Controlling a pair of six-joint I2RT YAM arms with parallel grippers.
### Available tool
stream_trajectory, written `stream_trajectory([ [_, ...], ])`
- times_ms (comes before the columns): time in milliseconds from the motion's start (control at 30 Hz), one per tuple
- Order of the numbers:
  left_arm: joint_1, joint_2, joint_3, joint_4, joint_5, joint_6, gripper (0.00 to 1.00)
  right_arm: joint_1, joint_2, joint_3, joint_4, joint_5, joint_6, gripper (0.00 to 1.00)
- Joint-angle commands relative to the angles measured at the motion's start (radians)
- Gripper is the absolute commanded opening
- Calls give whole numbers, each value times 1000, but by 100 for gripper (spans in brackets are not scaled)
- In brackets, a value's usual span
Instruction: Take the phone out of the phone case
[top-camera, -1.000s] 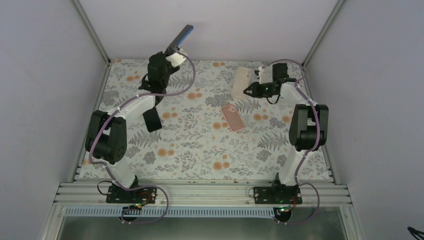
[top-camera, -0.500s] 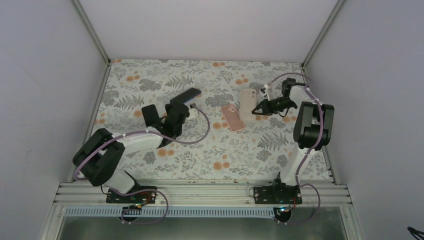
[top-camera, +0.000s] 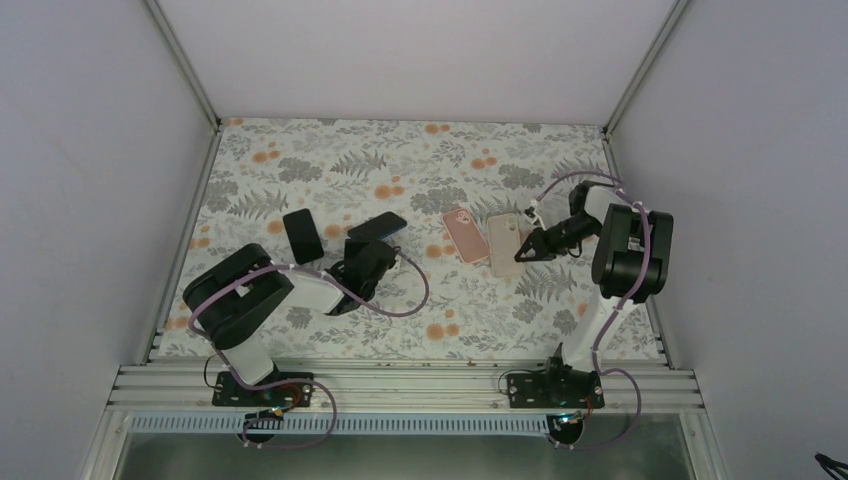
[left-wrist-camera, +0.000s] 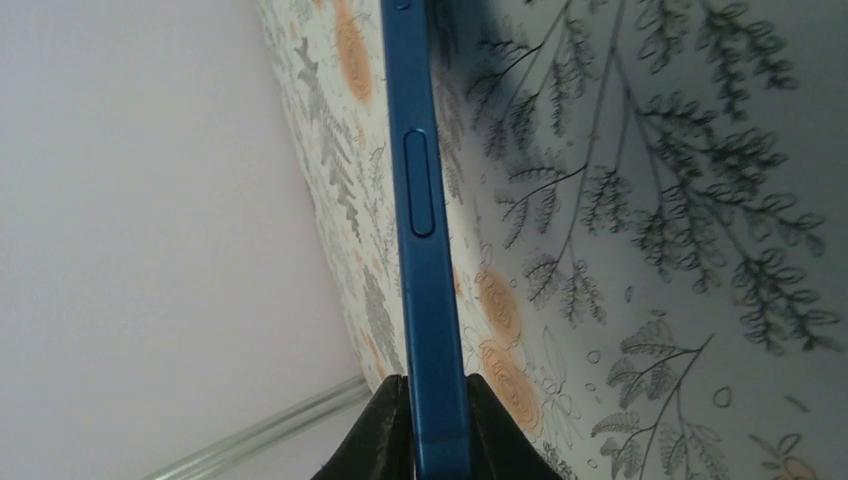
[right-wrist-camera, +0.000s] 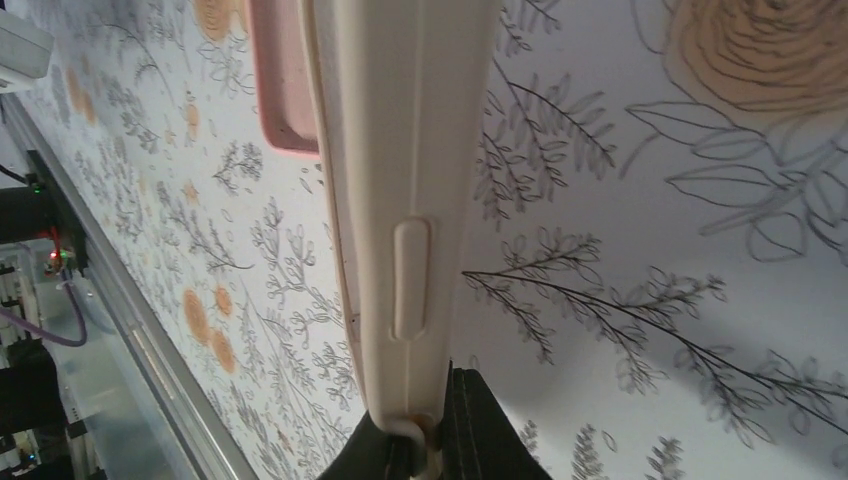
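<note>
My left gripper (top-camera: 368, 243) is shut on a blue phone (top-camera: 377, 225), held low over the floral mat. In the left wrist view the phone's blue edge (left-wrist-camera: 422, 200) runs up from between my fingers (left-wrist-camera: 384, 440), which clamp its lower end. A black case (top-camera: 302, 236) lies flat just left of it. My right gripper (top-camera: 528, 247) is shut on the edge of a cream case (top-camera: 505, 243) that it holds tilted, low over the mat. In the right wrist view the cream case (right-wrist-camera: 400, 150) rises from my fingers (right-wrist-camera: 480, 430), beside a pink case (right-wrist-camera: 285, 80).
The pink case (top-camera: 466, 234) lies flat at mid-mat, touching or nearly touching the cream case's left side. Metal posts and pale walls border the mat on the left, right and back. The rail (top-camera: 400, 385) with the arm bases runs along the near edge.
My left arm has swung down from high at the back, bringing the blue phone low beside the black case. My right gripper has drawn the cream case forward, next to the pink case.
</note>
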Motion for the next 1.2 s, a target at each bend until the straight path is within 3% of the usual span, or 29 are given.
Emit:
stream_trajectory([
  [0,-14,36,-5,88,4,43,14,-33,-12,11,8,47,-15,3],
  [100,-24,41,3,87,10,46,16,-73,15,34,6,63,-24,4],
  [167,-32,45,9,65,8,40,24,-93,35,40,3,76,-37,4],
  [200,-38,42,9,52,9,39,36,-99,46,40,3,83,-42,4],
  [267,-56,12,-21,82,24,48,83,-106,64,40,0,86,-50,17],
  [300,-62,-17,-46,100,52,55,96,-109,65,39,-1,84,-56,24],
  [333,-65,-47,-59,86,76,53,100,-112,62,38,5,86,-54,33],
  [367,-69,-65,-58,59,85,42,100,-117,53,37,19,93,-45,47],
  [433,-74,-86,-36,-36,111,15,100,-123,38,34,41,113,-32,63],
  [467,-79,-106,-23,-88,138,-11,100,-123,31,33,44,122,-30,75],
  [500,-82,-123,-7,-149,172,-45,100,-124,24,32,46,128,-30,95],
  [533,-86,-136,20,-223,219,-86,100,-124,12,31,46,137,-30,99],
  [733,-106,-185,203,-675,536,-244,100,-132,-134,115,41,213,1,100],
  [867,-106,-215,366,-964,853,-249,100,-104,-306,163,91,342,8,100],
  [967,-101,-192,475,-1132,955,-256,100,-93,-416,149,105,333,-18,100],
  [1100,7,-206,567,-1165,1016,-284,100,-91,-574,73,177,222,-28,100],
  [1167,174,-258,592,-1099,1106,-294,100,-92,-671,-2,282,178,7,100],
])
